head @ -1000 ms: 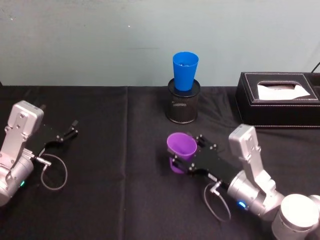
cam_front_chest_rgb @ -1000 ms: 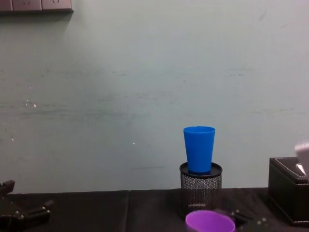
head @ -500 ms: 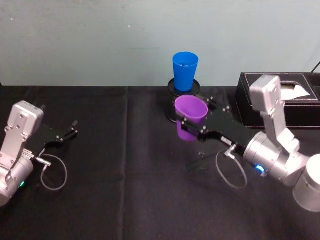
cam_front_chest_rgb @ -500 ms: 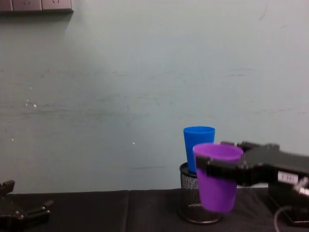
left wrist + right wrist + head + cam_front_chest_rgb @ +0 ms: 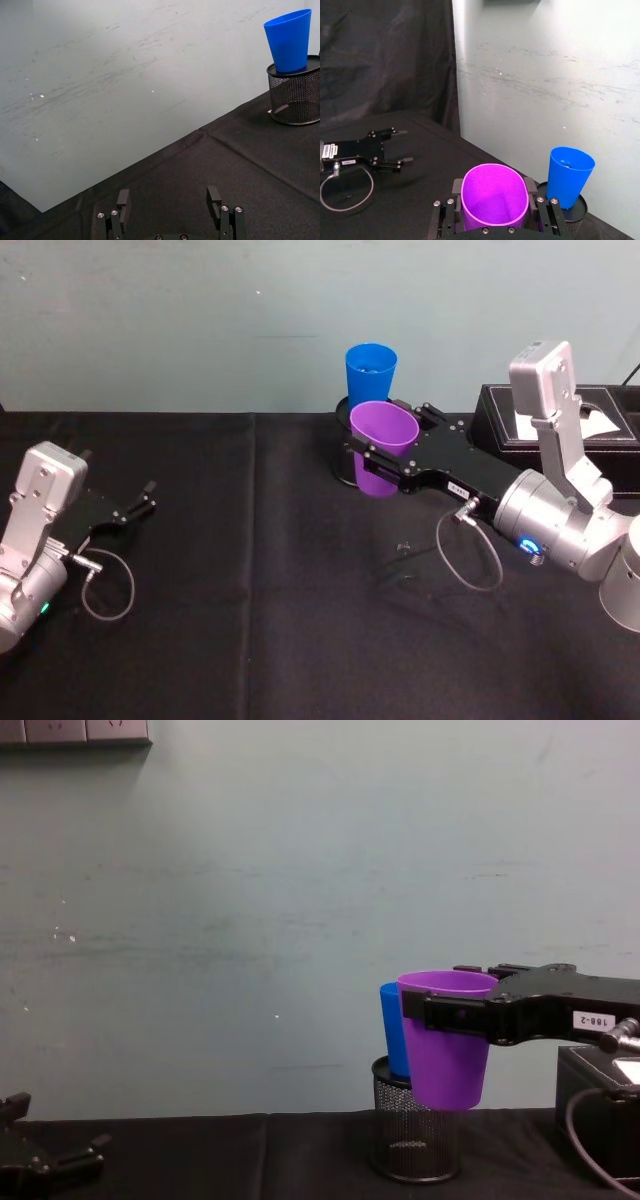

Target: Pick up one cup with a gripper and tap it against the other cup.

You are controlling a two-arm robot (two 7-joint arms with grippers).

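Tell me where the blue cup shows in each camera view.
Head view: blue cup upper centre, behind the purple cup the right gripper holds.
Chest view: right of centre, mostly hidden by the purple cup.
Left wrist view: far off, fully visible.
Right wrist view: just beyond the purple cup.
Shared landmark: the black mesh holder it stands on.

Right end effector [image 5: 495, 190] clamps the purple cup [image 5: 495, 206] near the blue cup [image 5: 569, 176].
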